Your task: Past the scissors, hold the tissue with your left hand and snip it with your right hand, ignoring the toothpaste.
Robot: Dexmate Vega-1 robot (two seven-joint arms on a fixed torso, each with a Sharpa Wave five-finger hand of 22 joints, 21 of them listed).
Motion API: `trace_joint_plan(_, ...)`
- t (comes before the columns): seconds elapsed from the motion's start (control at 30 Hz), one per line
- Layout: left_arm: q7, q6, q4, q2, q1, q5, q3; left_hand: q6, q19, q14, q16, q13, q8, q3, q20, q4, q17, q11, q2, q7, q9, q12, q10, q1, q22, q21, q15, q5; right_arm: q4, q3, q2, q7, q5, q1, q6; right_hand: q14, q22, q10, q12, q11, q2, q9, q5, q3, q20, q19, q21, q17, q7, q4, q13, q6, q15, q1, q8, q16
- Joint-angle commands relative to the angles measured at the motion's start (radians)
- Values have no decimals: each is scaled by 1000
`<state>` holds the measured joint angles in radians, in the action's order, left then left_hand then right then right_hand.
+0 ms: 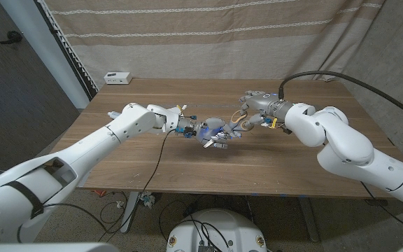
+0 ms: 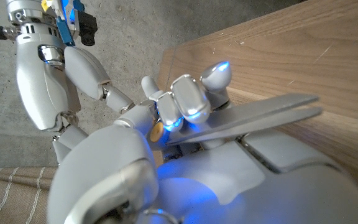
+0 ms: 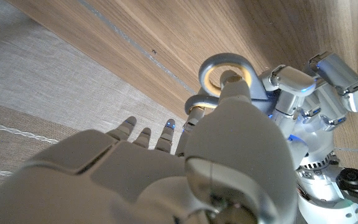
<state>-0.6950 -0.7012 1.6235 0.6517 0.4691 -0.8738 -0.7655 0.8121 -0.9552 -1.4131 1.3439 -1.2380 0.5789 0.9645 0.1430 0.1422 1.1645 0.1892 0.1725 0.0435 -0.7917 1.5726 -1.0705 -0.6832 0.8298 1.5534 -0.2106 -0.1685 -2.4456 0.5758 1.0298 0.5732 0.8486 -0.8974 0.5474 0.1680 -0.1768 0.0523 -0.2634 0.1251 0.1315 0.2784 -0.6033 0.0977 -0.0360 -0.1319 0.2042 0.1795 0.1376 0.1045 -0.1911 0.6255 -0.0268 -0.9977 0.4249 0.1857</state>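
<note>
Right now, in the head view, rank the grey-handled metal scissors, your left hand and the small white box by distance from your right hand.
1. The grey-handled metal scissors: touching the fingers of the right hand, mid-table.
2. The left hand: on the far side of the scissors, toward the robot's left.
3. The small white box: at the table's back left corner, clearly farthest.

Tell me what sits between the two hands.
The scissors: in the head view the left hand and right hand meet over mid-table, and both wrist views show the scissors held between them.

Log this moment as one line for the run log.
left hand: gripping scissors blades | right hand: on scissor handles | tissue: unseen | stage: handover over table
</note>
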Motion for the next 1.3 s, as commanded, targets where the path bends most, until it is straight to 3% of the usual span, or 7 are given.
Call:
trace_joint_plan(0.03, -28, 17, -1, 8, 0, 8, -4, 16, -1, -4, 3, -4, 3, 6, 68, 1, 4, 4, 1, -11, 0, 2, 3, -11, 6, 5, 0, -5, -11, -25, -14, 11, 47, -36, -14, 34, -3, 14, -7, 7, 0, -2, -10, 6, -5, 1, 1, 1, 4, 3, 0, 1, -44, -11, -1, 9)
trace_joint_plan(0.27, -36, 39, -4, 9, 12, 0, 9, 22, 0, -3, 4, -4, -3, 5, 68, 0, 7, 3, 0, -2, 16, 2, 6, -11, 11, 7, 0, -4, -18, -47, -18, 7, 57, -64, -13, 26, -3, 22, -7, 8, -2, -10, -13, 12, -5, 7, 2, 1, 1, 2, 1, -9, -49, -11, -10, 9)
trace_joint_plan(0.47, -71, 67, -25, 2, 15, -4, 10, 30, 12, -1, 7, -4, -14, 6, 68, 1, 12, 4, -2, 29, 37, 2, 8, -11, 8, -2, 0, -2, -24, -66, -17, 8, 59, -83, -7, 18, -3, 28, -7, -1, -3, -15, -15, 15, -5, 16, 4, 0, 2, 1, 1, -16, -51, -12, -17, 10)
trace_joint_plan(0.8, -90, 89, -33, -3, 8, 19, 1, 38, 11, 2, 2, -5, -24, 3, 68, 2, 10, 4, -3, 32, 58, 2, 16, -12, 14, 4, 0, 1, -30, -86, -12, 36, 65, -91, -4, 16, -3, 22, 0, -2, -2, -26, -20, 22, -4, 18, 1, 0, 3, -1, 1, -54, -50, -13, -42, 6)
trace_joint_plan(1.07, -82, 99, -34, -8, 7, 38, -4, 35, 16, 1, 5, -5, -23, 1, 68, 2, 17, 4, -3, 32, 52, 2, 19, -14, 10, 2, 1, 2, -25, -101, -11, 46, 36, -83, -13, 11, -3, 29, 1, -5, -2, -39, -24, 31, -14, 18, -1, 0, -11, -6, 1, 6, -40, -8, -30, 5)
trace_joint_plan(1.2, -80, 108, -33, -9, 5, 49, -7, 36, 21, 4, -1, -5, -24, 0, 68, 2, 12, 4, -3, 32, 54, 2, 20, -14, 5, -2, 0, 2, -24, -100, -6, 56, 28, -75, -20, 9, -3, 40, 0, 19, -1, -53, -27, 38, -15, 17, -3, 0, -20, -11, 2, 47, -37, -3, -26, 5)
trace_joint_plan(1.3, -76, 112, -31, -10, 4, 55, -7, 36, 21, 3, 3, -5, -25, 0, 68, 1, 17, 4, -3, 32, 55, 2, 21, -15, 6, -1, 1, 2, -22, -99, -3, 68, 19, -66, -27, 10, -3, 40, 4, 25, 1, -62, -29, 41, -19, 11, -6, 0, 10, -13, 2, 66, -33, -2, -28, 4)
